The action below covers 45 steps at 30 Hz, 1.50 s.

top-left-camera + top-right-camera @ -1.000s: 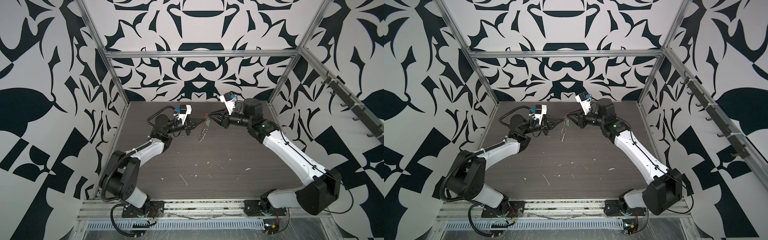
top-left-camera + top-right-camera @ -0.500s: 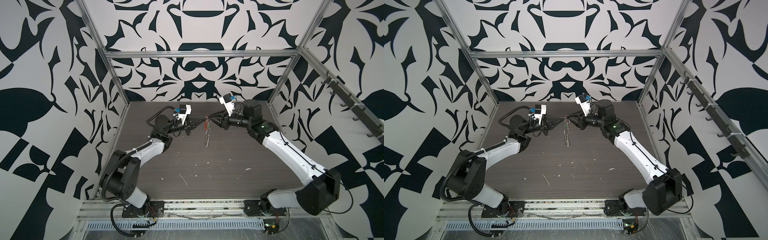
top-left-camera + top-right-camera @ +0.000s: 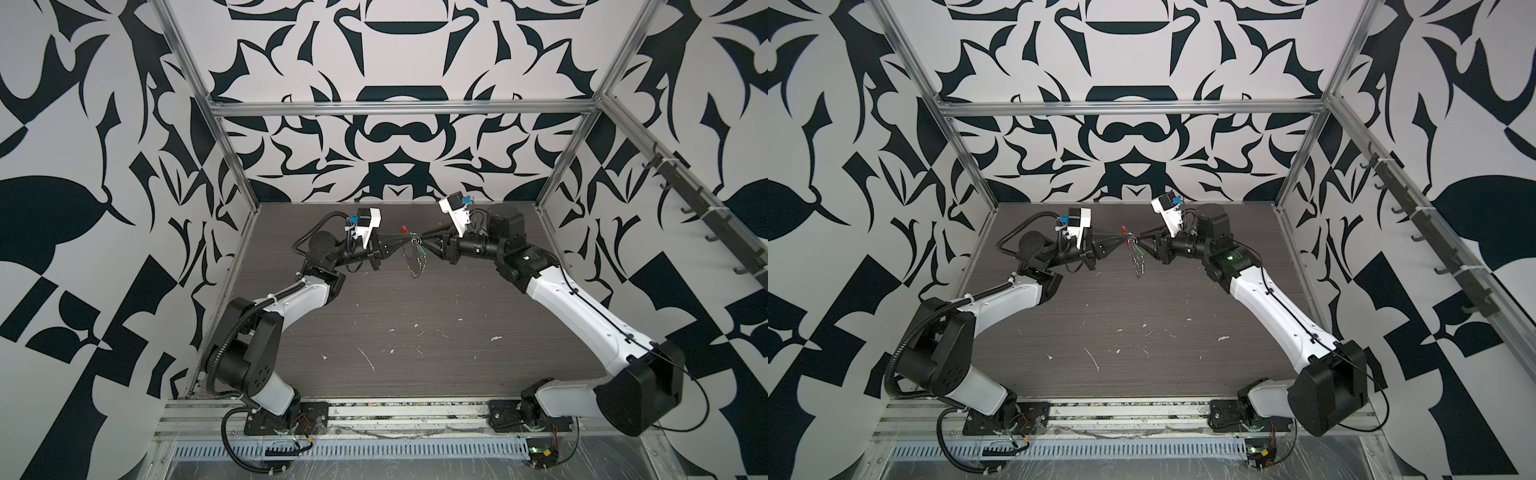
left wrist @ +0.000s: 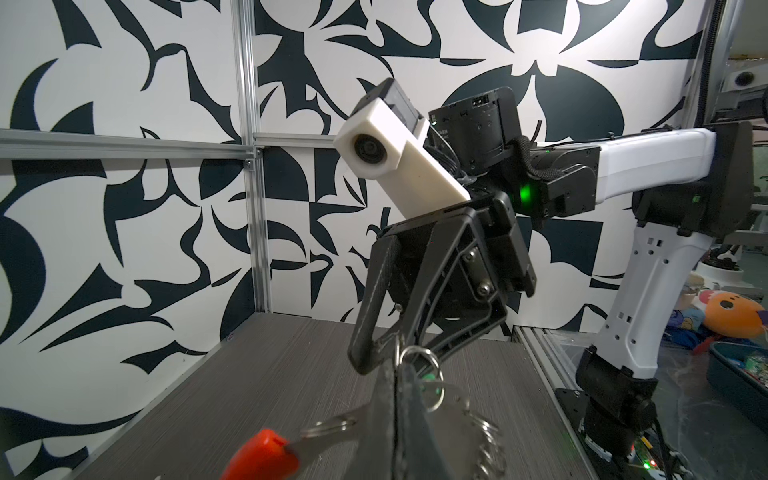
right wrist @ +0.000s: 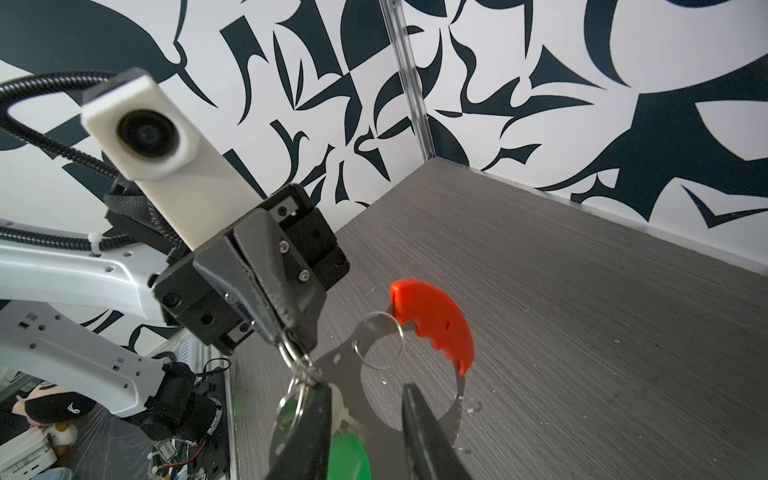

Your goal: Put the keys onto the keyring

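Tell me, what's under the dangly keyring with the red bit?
Just bare dark table, with white flecks nearer the front. The keyring hangs in the air from the left gripper. In the right wrist view the right gripper covers part of it.

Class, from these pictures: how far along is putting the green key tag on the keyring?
Done, apparently: the green tag hangs among the small rings of the keyring, though the exact link is hidden. In hand: the left tool is shut on one small ring, holding the bunch above the table; the right tool has its jaws apart beside the tag. Remaining: confirm the link, then set it down.
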Each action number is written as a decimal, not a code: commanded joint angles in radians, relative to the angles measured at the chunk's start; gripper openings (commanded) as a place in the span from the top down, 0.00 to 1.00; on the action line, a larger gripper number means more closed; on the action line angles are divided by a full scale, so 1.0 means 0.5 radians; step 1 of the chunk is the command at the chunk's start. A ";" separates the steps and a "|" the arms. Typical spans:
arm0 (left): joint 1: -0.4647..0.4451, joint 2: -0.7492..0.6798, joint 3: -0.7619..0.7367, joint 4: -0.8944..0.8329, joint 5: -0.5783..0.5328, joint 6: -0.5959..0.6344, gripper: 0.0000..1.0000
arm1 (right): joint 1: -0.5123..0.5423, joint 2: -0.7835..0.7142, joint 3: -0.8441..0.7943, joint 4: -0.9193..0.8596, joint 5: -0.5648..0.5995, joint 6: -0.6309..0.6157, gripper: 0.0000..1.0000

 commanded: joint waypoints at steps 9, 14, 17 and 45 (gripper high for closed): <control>0.013 0.012 0.064 0.080 0.024 -0.043 1.00 | 0.012 -0.069 0.015 0.107 -0.092 0.025 0.65; 0.015 0.003 0.067 0.081 0.034 -0.048 1.00 | 0.009 -0.094 0.020 0.035 0.001 -0.026 0.65; 0.017 -0.009 0.068 0.072 0.043 -0.049 1.00 | -0.006 -0.141 0.017 -0.049 0.098 -0.115 0.65; 0.016 0.036 0.126 0.110 0.140 -0.183 1.00 | -0.042 -0.077 0.084 0.109 -0.135 0.017 0.74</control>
